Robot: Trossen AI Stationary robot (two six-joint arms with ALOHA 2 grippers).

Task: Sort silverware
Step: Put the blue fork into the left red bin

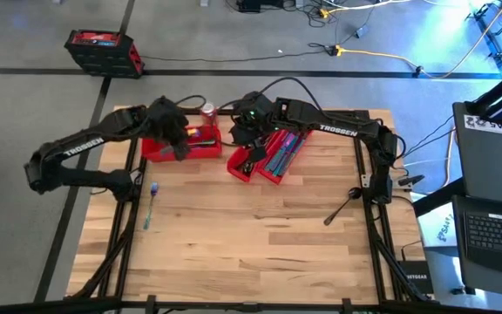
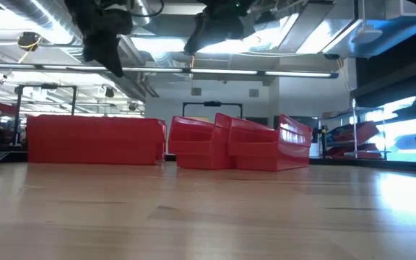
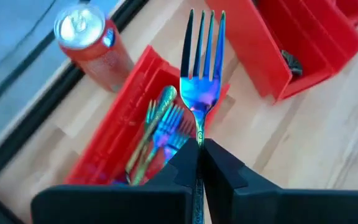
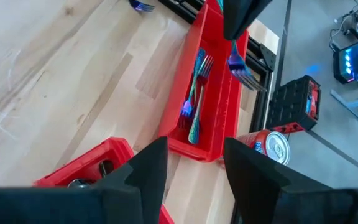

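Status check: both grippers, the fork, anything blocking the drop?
Left gripper shut on fork, above red bin holding forks. Right gripper open, empty, over other bins. Soda can beside bin, not blocking.

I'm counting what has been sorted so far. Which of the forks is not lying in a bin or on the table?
The fork clamped by its handle in the left gripper, tines pointing away, held above the red bin. The other forks lie inside that bin or on the table.
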